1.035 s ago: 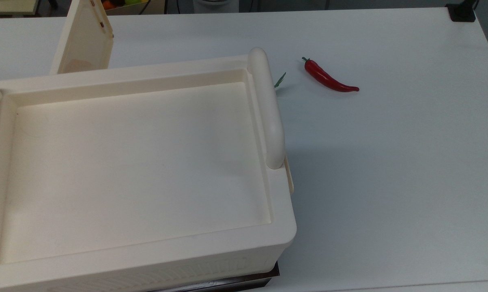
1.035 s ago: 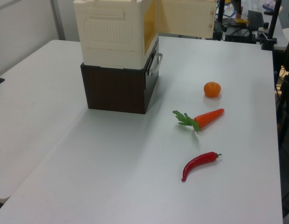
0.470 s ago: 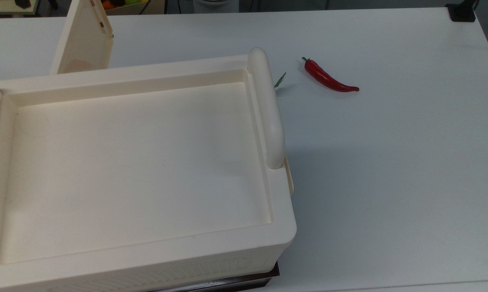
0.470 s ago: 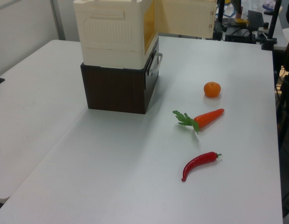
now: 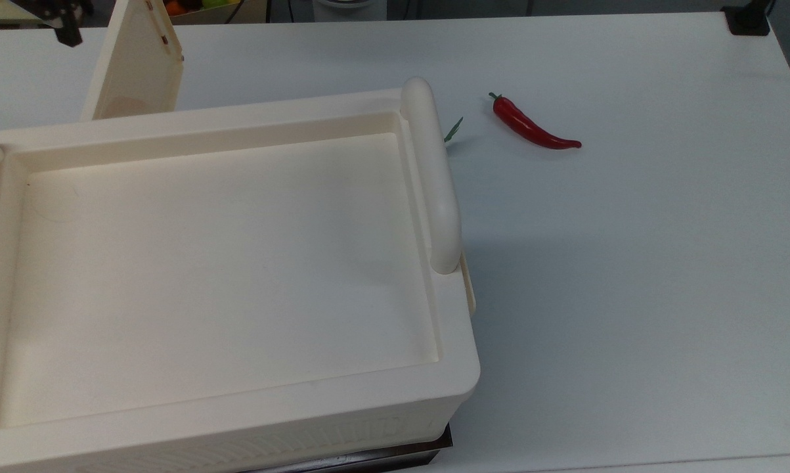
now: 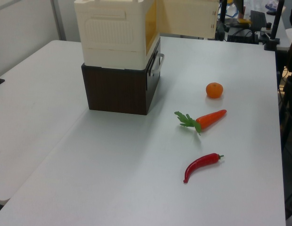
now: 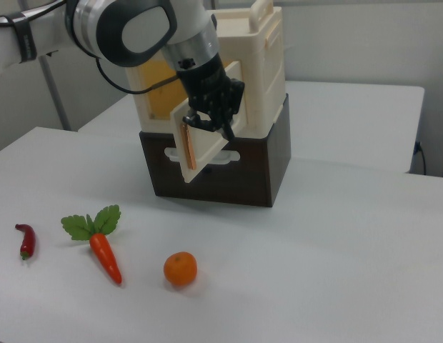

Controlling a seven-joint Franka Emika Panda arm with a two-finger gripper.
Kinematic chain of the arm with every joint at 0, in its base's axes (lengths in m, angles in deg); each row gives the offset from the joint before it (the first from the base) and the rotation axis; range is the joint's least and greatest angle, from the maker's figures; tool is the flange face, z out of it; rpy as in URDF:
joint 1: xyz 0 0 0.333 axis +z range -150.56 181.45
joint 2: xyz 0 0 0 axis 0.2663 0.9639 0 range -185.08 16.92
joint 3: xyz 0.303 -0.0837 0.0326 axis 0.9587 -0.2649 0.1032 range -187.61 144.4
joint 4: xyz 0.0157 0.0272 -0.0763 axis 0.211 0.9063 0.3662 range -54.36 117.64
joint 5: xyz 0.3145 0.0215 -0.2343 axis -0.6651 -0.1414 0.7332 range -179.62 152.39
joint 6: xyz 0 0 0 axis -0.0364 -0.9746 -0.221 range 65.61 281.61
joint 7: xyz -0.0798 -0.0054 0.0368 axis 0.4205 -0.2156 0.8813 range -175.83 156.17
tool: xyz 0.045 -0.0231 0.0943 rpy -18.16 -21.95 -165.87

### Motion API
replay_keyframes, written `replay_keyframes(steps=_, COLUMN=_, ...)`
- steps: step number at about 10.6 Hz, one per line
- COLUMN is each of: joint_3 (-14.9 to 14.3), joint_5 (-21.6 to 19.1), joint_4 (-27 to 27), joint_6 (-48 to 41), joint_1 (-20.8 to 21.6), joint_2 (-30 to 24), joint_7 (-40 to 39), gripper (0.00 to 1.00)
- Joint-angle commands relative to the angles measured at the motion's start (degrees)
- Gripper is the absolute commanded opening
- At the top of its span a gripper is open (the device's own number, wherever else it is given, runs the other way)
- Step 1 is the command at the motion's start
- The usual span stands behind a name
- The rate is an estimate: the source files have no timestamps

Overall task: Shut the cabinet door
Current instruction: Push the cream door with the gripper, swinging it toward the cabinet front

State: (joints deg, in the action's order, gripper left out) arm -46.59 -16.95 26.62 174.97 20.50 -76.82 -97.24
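Cabinet of cream plastic stands on a dark brown box on the white bench. In the top view I see its recessed top and a thick rounded bar handle along the cabinet's right edge in that view.

The cabinet door is open. In the right view it swings out from the front of the cabinet, and I see its thin edge with a brownish strip. In the top view the same door stands out behind the cabinet at the upper left, with small brown hinge marks on its edge. In the left view it sticks out to the left view's right of the cabinet, and the yellow inside of the cabinet is visible.

The hand is at the door in the right view, on its upper part, with the arm coming from the upper left. I cannot tell how far the fingers are apart, but they grip nothing.

On the bench, well apart from the cabinet, lie a red chili pepper, a carrot with green leaves and an orange. In the right view they lie in a row in front of the cabinet: chili, carrot, orange.
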Motion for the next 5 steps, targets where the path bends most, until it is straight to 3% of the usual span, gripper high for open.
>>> replay_keyframes(steps=1, joint_3=1.59, joint_5=-1.15, joint_4=0.8, joint_6=-2.54, joint_1=1.97, joint_2=-1.02, joint_7=0.91, gripper=0.0)
replay_keyframes(steps=5, joint_3=3.44, joint_5=-1.15, joint_4=0.71, joint_6=-2.45, joint_1=4.16, joint_2=-1.37, joint_7=8.71, gripper=0.0)
